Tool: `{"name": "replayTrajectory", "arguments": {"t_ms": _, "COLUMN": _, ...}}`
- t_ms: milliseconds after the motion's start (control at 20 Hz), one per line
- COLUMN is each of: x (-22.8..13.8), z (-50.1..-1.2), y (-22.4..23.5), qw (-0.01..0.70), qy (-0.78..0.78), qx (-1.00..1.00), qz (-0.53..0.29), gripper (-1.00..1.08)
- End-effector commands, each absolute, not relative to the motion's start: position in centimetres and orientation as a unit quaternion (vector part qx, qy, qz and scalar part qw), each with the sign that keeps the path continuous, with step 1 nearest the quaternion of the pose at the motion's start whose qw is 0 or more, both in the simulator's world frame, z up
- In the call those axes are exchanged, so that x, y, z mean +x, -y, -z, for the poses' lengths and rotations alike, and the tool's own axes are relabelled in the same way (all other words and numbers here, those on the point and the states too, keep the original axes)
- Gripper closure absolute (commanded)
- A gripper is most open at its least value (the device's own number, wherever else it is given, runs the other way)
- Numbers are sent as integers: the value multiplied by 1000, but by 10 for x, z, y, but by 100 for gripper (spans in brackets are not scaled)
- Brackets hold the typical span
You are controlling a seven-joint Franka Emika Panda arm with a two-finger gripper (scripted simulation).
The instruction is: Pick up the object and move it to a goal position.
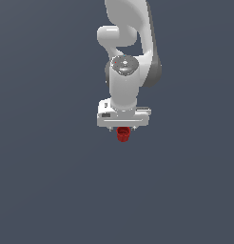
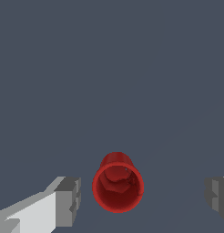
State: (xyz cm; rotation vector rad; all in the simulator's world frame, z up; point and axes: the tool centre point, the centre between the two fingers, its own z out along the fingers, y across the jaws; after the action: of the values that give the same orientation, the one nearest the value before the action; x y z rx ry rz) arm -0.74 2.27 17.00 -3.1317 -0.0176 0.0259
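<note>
The gripper [image 2: 141, 195] is seen spread wide in the wrist view, with one grey fingertip [image 2: 68, 200] on one side of the frame and the other at the opposite edge. A clear gap is left between each fingertip and the red cup [image 2: 117, 187], so nothing is held and no contact is shown. The cup is placed between the two fingertips, closer to the one that is more fully in frame than to the one cut off at the edge. Its rimmed mouth is turned toward the camera, and its glossy inside and narrower base are visible, the body tapering away from the rim.

In the exterior view, the cup [image 1: 122, 134] is seen just below the flat underside of the white hand, near the middle of its width, against the plain grey-blue ground [image 1: 47, 181]. Only small stubs of the fingers can be made out there, and their spread cannot be judged from that view. Whether the cup is resting on the ground or is raised from it cannot be told.

The arm [image 1: 124, 86] is held nearly vertical, with the hand pointed straight down over the cup. The upper links are folded back above the wrist and are cut off by the top of the frame.
</note>
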Motion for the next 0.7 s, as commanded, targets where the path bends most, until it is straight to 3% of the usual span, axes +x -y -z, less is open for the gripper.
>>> {"name": "replayTrajectory", "arguments": {"t_ms": 0, "x": -7, "z": -170, "y": -23, "qw": 5, "qy": 6, "qx": -1000, "qz": -8, "gripper": -92}}
{"name": "replayTrajectory", "arguments": {"t_ms": 650, "x": -13, "z": -166, "y": 6, "qw": 9, "qy": -32, "qx": -999, "qz": -22, "gripper": -92}}
